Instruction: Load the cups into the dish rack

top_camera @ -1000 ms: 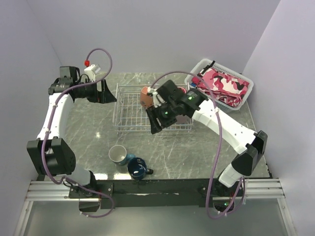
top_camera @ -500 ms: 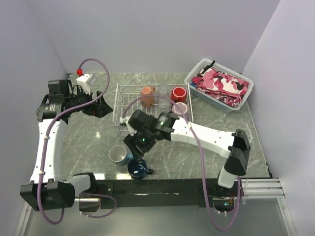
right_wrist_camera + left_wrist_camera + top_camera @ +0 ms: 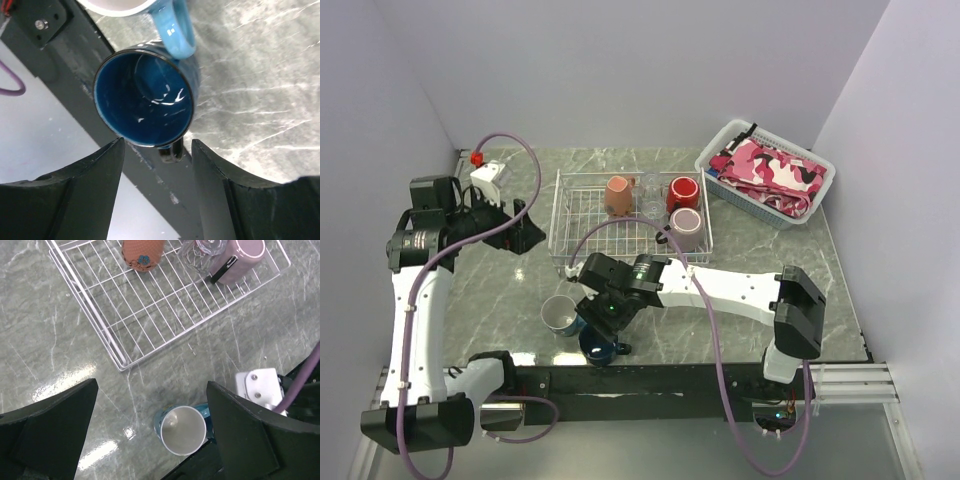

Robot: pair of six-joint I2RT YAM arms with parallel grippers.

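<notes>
Hovering my right pincer (image 3: 157, 150), jaws apart and empty, above the navy mug (image 3: 145, 97) at the surface's (image 3: 260, 75) six o'clock edge. I should clamp one wall, avoiding the teal mug (image 3: 560, 315) at its ten o'clock.

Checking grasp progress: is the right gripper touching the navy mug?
Cannot tell. Right wrist view: the right gripper flanks the navy mug, one finger overlapping its rim, but depth is unclear.

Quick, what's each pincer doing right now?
Left pincer: open, empty.
Right pincer: open, poised above the dark navy mug, nothing held.
</notes>
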